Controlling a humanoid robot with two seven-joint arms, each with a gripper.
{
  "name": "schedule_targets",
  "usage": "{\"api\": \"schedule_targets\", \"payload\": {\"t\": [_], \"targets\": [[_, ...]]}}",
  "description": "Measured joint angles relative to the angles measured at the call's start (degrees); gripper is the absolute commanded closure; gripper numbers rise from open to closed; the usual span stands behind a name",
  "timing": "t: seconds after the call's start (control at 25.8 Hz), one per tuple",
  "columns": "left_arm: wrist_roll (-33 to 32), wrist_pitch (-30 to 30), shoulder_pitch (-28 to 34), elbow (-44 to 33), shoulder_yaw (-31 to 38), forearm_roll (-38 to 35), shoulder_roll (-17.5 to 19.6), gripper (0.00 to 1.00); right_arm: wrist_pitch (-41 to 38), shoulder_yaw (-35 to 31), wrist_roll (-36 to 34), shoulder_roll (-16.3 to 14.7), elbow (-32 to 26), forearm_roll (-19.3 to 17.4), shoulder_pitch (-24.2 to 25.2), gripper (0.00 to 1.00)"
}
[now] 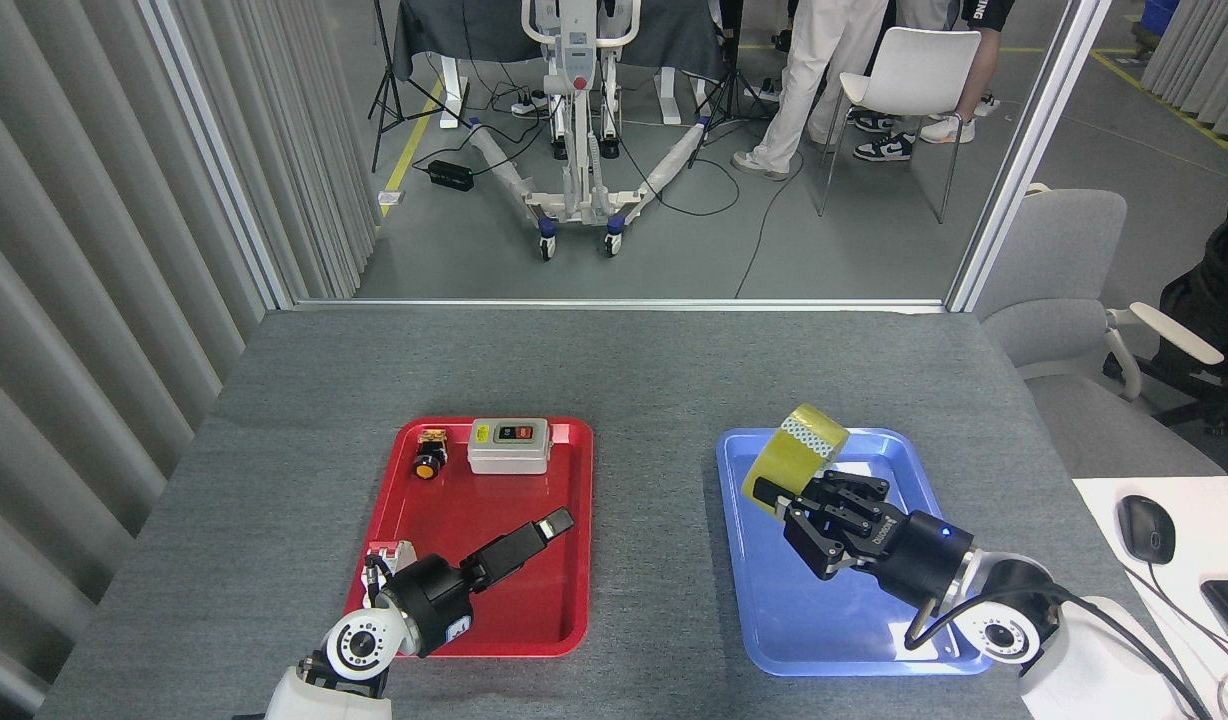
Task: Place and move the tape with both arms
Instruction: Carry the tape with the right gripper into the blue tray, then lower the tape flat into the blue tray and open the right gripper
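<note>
Right gripper [786, 497] has its black fingers clamped on the tape [794, 445], holding the roll up over the far-left part of the blue tray [854, 640], not resting on it as far as I can tell. Left gripper [552, 522] is holding nothing, out over the red tray [564, 600]; it's seen nearly edge-on, so I honestly can't tell whether the jaws are parted or closed.

Going big to small for the rest: grey table [614, 370] under everything, red tray on the left and blue tray on the right, well apart. On the red tray there's a grey switch box [509, 445] at the far edge, a white breaker [389, 553] near the left rim, partly hidden by the arm, and a little yellow push button [430, 462] just left of the box.

Handling-wise, my guess: the roll looks light and fairly stiff thanks to the core, but the glossy yellow film is probably slick. Pinching across the wall of the ring, one finger inside the core and one outside, seems the safest hold; squeezing the outside faces would likely let it pop out. It's round too, so set down on edge it could roll, flat side down is the better bet.
</note>
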Motion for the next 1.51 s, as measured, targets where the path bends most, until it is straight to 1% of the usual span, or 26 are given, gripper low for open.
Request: {"api": "schedule_targets", "payload": {"t": [0.04, 0.12, 0.19, 0.23, 0.31, 0.46, 0.58, 0.7, 0.77, 0.81, 0.85, 0.93, 1.08, 1.28, 1.51], "targets": [[3.86, 0.58, 0.26, -0.95, 0.02, -5.18, -0.12, 0.00, 1.89, -0.67, 1.42, 0.09, 1.54, -0.29, -0.31, 0.81], [13.70, 2.97, 0.91, -3.89, -0.10, -18.69, -0.44, 0.00, 5.28, -1.36, 4.05, 0.15, 4.75, -0.62, -1.76, 0.81], [22.65, 5.34, 1.12, -5.98, -0.41, -28.33, -0.78, 0.00, 8.44, -1.55, 7.89, 0.24, 7.87, -0.69, -3.59, 0.81], [25.98, 6.22, 0.92, -6.47, -0.68, -31.79, -0.92, 0.00, 9.72, -1.61, 10.23, 0.39, 9.65, -0.68, -4.89, 0.81], [30.28, 7.63, 0.38, -6.63, -1.43, -35.35, -1.30, 0.00, 12.45, -1.23, 14.26, 1.07, 12.85, -0.54, -7.45, 0.81], [35.27, 9.60, 2.11, -7.13, -3.72, -38.26, -1.90, 0.00, 17.44, 2.69, 21.01, 2.06, 18.04, -0.47, -12.91, 0.81], [37.11, 10.78, 3.07, -7.26, -4.60, -39.76, -2.03, 0.00, 19.94, 6.78, 23.56, 2.89, 22.55, -0.52, -16.77, 0.82], [38.09, 14.25, 3.61, -6.84, -7.18, -45.63, -2.07, 0.00, 21.26, 10.52, 27.23, 4.51, 27.38, -0.81, -20.05, 0.82], [39.73, 16.50, 4.26, -6.64, -9.20, -50.13, -1.88, 0.00, 22.14, 11.82, 29.70, 5.57, 29.62, -1.01, -21.56, 0.82], [40.63, 16.71, 4.70, -6.57, -9.90, -51.54, -1.73, 0.00, 22.99, 12.14, 31.37, 6.03, 30.25, -1.14, -22.07, 0.81], [41.74, 16.28, 5.05, -6.56, -10.39, -52.58, -1.55, 0.00, 23.78, 12.39, 32.84, 6.55, 30.72, -1.37, -22.62, 0.82], [43.41, 13.27, 5.57, -6.51, -10.70, -53.42, -0.97, 0.00, 25.56, 12.63, 35.68, 7.22, 31.06, -2.19, -23.41, 0.82], [46.36, 9.85, 6.47, -6.10, -9.77, -52.87, 0.07, 0.00, 28.92, 12.96, 39.89, 7.75, 30.86, -3.54, -24.12, 0.82], [51.47, 13.07, 6.72, -3.50, -9.32, -52.76, 2.01, 0.00, 34.08, 13.19, 42.66, 8.72, 30.79, -4.07, -24.51, 0.82], [52.65, 15.11, 6.55, -2.01, -9.28, -53.45, 4.57, 0.00, 36.17, 13.23, 43.23, 9.80, 31.52, -4.18, -24.65, 0.82]]}}
